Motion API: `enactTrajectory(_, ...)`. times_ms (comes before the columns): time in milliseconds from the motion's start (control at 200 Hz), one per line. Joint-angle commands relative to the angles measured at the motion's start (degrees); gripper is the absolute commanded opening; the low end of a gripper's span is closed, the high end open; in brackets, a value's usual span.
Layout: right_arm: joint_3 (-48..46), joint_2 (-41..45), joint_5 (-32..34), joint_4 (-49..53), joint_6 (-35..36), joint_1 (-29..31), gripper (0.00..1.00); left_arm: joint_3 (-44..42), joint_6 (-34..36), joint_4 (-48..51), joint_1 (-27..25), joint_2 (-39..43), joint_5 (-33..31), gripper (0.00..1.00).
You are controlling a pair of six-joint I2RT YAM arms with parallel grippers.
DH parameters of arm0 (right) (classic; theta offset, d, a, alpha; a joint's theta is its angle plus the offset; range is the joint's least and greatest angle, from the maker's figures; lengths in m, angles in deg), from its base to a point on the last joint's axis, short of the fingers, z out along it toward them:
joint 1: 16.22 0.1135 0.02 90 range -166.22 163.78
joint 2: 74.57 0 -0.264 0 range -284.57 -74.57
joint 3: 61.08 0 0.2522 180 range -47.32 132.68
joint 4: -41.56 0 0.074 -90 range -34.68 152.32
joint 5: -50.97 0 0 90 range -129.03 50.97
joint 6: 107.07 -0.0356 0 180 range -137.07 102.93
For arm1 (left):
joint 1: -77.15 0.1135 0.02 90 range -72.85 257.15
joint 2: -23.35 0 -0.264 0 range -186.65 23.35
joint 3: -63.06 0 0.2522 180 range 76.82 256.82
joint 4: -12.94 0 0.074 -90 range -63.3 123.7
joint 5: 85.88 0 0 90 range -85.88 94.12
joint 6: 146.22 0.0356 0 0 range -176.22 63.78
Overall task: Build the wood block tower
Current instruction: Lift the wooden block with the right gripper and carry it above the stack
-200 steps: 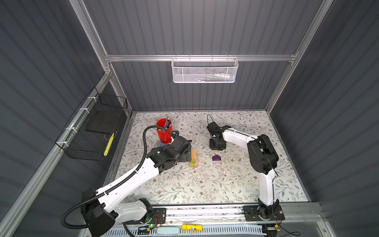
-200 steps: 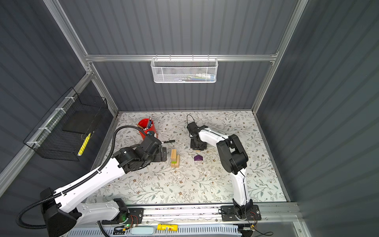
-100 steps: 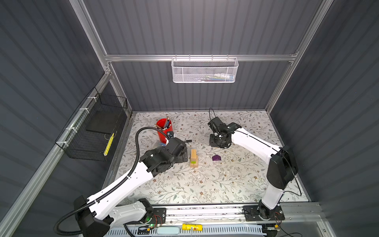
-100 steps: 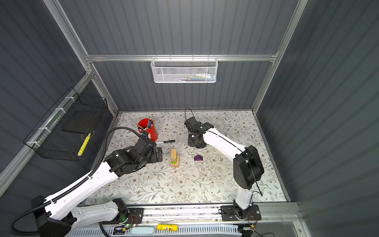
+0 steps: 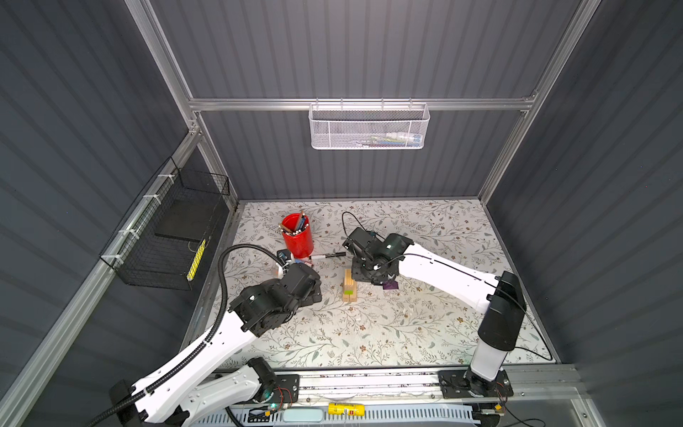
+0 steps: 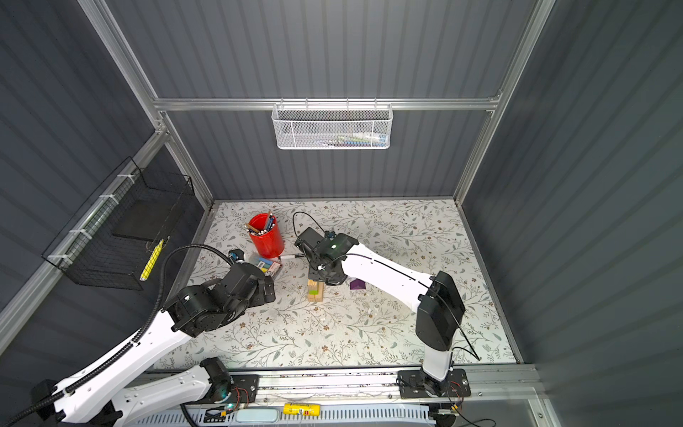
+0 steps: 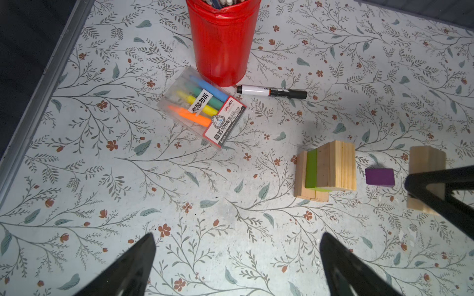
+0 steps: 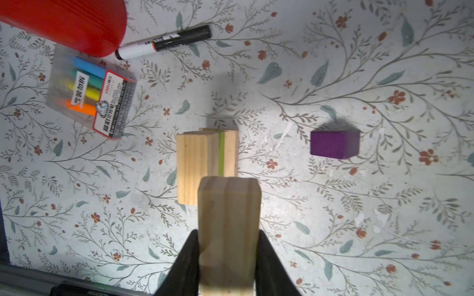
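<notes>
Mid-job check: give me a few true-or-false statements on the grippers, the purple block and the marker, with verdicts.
1. The right gripper holds a pale wood block. True.
2. The purple block sits atop the tower. False: it lies on the table, apart from the tower.
3. The left gripper is open and empty. True.
4. The marker stands inside the red cup. False: it lies on the table beside it.

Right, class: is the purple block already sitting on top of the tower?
No, the purple block lies on the table, apart from the tower.
</notes>
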Motion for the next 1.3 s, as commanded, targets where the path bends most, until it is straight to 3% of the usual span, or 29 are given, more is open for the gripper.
enactTrajectory(0, 4.1, -4.1, 2.0, 3.1, -1.4, 1.1, 0.22, -1.4, -2.5, 3.6, 0.3, 1.7, -1.7, 1.00)
enactTrajectory(210, 10.6, -10.0, 2.6, 5.8, -0.5, 2.1, 0.22, -1.7, -3.3, 4.1, 0.3, 2.4, -1.9, 1.00)
enactTrajectory(891, 16.4, -16.6, 3.4, 9.6, 0.8, 2.3, 0.24, -2.0, -2.9, 3.0, 0.3, 1.9, -2.1, 1.00)
enactTrajectory(1296, 17.5, -18.1, 2.5, 9.3, 1.3, 2.2, 0.34, -1.9, -2.5, 2.7, 0.2, 1.5, -2.2, 1.00)
